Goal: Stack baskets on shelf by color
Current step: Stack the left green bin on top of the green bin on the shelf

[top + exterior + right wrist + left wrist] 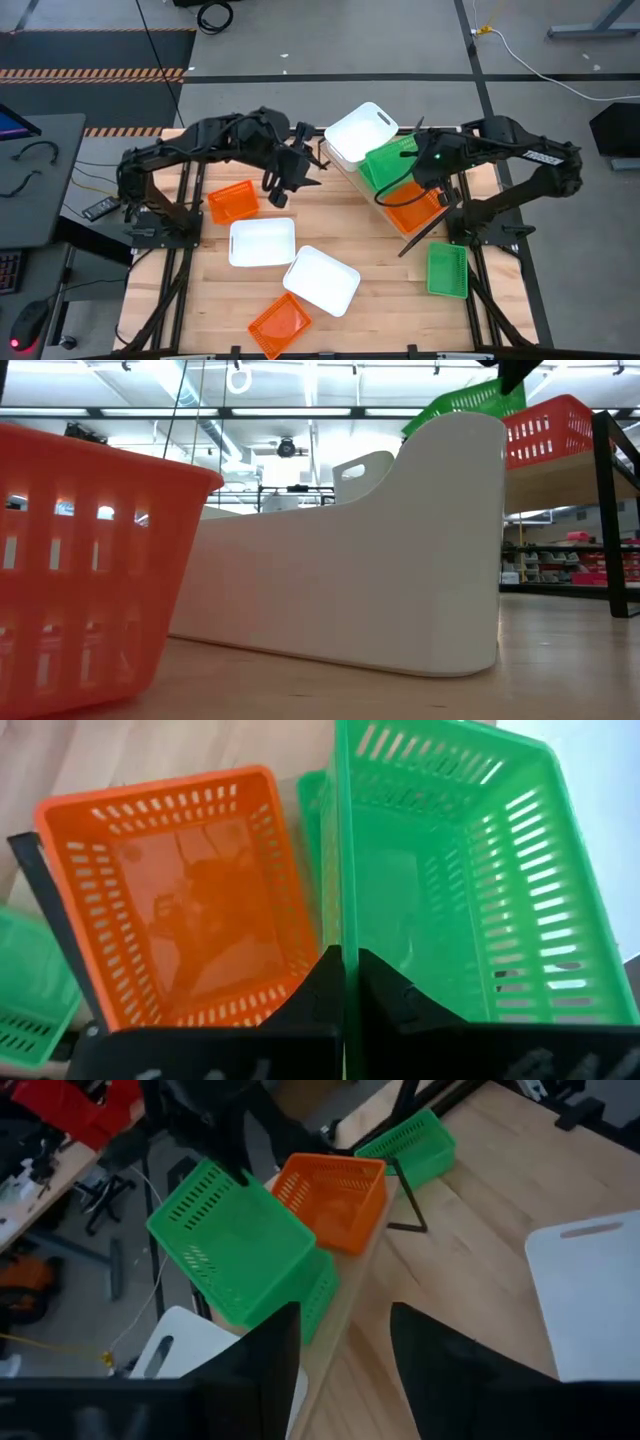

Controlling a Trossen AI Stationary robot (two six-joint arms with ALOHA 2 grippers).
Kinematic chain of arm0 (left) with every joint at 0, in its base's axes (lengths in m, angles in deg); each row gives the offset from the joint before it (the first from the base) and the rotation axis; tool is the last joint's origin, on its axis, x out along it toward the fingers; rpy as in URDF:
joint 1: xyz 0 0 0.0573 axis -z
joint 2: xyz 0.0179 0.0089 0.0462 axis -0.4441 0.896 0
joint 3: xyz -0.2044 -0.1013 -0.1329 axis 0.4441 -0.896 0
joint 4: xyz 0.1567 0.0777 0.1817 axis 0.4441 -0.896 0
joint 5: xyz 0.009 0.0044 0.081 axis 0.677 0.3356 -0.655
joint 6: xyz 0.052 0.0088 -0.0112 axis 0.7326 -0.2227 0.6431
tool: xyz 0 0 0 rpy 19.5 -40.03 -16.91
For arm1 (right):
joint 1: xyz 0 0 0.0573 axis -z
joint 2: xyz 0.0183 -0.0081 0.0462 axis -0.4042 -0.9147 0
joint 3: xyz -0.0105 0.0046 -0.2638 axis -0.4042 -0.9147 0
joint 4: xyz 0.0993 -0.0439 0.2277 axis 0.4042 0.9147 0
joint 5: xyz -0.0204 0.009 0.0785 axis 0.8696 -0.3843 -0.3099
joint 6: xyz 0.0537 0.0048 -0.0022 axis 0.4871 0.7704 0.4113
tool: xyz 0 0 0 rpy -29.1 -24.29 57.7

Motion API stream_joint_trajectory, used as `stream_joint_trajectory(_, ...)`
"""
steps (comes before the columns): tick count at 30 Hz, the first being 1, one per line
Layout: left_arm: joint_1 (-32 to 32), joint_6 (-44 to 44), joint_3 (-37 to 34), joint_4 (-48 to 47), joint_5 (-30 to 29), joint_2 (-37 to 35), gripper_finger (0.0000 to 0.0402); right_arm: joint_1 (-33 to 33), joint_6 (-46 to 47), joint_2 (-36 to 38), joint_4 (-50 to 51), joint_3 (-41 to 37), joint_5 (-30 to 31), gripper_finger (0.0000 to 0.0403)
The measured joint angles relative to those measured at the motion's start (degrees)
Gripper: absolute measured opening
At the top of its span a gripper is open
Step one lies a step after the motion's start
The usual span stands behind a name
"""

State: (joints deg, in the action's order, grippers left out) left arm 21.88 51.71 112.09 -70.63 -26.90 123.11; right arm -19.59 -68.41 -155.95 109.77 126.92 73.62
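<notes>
Right fingers (348, 982) grip green basket (470, 880), seemingly tilted over shelf (345, 1295).

i'm seeing a green basket (470, 870) hanging tilted above another green one (318, 1288) on the shelf (352, 176), beside an orange basket (185, 890).

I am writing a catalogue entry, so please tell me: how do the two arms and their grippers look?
Both arms are dark, jointed, with black cables along them. The right arm carries a small green light. The left gripper has two flat black fingers; the right gripper has two black, angular ones.
</notes>
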Motion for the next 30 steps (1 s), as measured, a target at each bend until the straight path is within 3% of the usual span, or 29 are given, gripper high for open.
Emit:
stream_joint_trajectory(20, -0.2, -3.6, 0.0, 1.9, 1.5, 0.0, 0.0162, 0.0, -6.3, -0.7, -3.1, -0.7, -1.5, 0.0009)
stream_joint_trajectory(30, -0.2, -8.7, -0.1, 7.5, 9.1, 0.0, 0.0150, 0.2, -6.9, -0.7, -4.8, -5.9, -1.9, 0.0009)
